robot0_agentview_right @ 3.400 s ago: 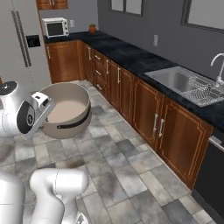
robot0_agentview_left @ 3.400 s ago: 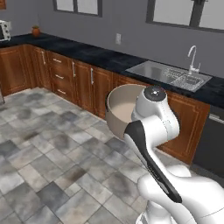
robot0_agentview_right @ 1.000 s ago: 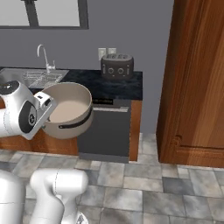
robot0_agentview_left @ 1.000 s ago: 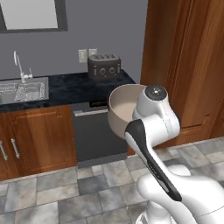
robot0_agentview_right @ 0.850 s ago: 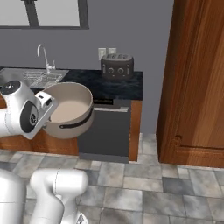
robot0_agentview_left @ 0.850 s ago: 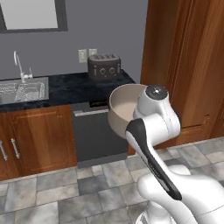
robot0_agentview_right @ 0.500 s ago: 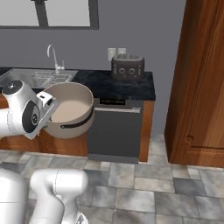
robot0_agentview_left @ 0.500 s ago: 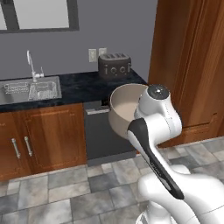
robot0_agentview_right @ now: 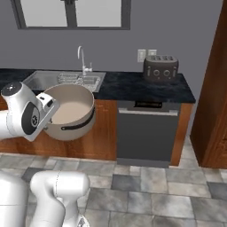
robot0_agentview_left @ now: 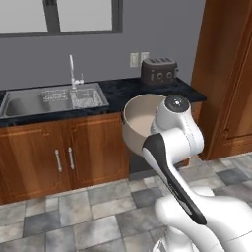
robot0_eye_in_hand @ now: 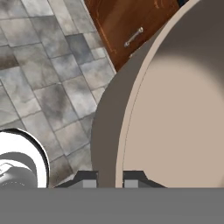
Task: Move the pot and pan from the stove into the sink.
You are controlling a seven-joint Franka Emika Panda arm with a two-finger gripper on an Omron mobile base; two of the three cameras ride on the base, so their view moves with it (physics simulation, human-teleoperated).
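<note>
Pot (robot0_agentview_right: 71,115) tan outside, paler beige inside (dark handle on its side); sink (robot0_agentview_left: 29,102) grey steel; surface (robot0_agentview_right: 137,91) speckled black; cabinets (robot0_agentview_left: 49,155) reddish-brown wood; floor (robot0_agentview_left: 88,216) mottled grey tile; toaster (robot0_agentview_right: 160,68) dark grey.

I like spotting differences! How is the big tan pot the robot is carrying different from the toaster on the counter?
The deep round tan pot hangs in the air, held open side up in the robot's jaws; the boxy dark toaster stands upright on the black counter. The pot is round and pale inside; the toaster is squarish, with slots on top. The pot looks bigger, but it is nearer the camera. Both are kitchen things.
</note>
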